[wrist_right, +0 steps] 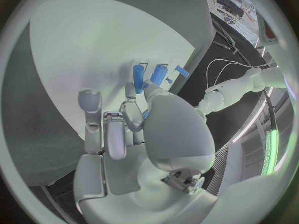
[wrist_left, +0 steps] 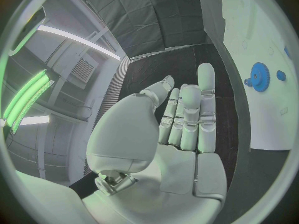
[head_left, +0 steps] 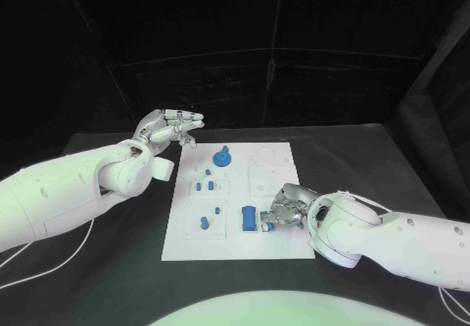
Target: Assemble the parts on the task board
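One task board (head_left: 277,244) lies flat in the middle of the tabletop (head_left: 392,163), its long side running away from the robot. In the head view, eight blue parts can be counted on it: one gear (head_left: 223,159) near the far edge; one small peg at the gear's far side; one small peg (head_left: 208,172) just below the gear; two short pieces (head_left: 203,185) side by side in the left column; two pegs (head_left: 204,222) in the near left recess; one long block (head_left: 248,218) standing in the near middle recess. Further small blue pieces (head_left: 266,219) lie at the right hand's fingers; their number cannot be told.

The tabletop is black and matte. Black curtain panels (head_left: 294,81) close off the space behind it.

The left hand (head_left: 168,128) hovers above the tabletop just beyond the board's far left corner, apart from the board. In the left wrist view its fingers (wrist_left: 206,92) extend side by side, slightly curved, with the thumb set apart, and they hold nothing. The gear (wrist_left: 258,75) appears beside them on the white board (wrist_left: 261,119).

The right hand (head_left: 286,207) hovers over the near right part of the board, palm down, just beside the long block. In the right wrist view its fingers (wrist_right: 131,112) bend down toward the blue pieces (wrist_right: 157,73); whether they grip a piece cannot be told
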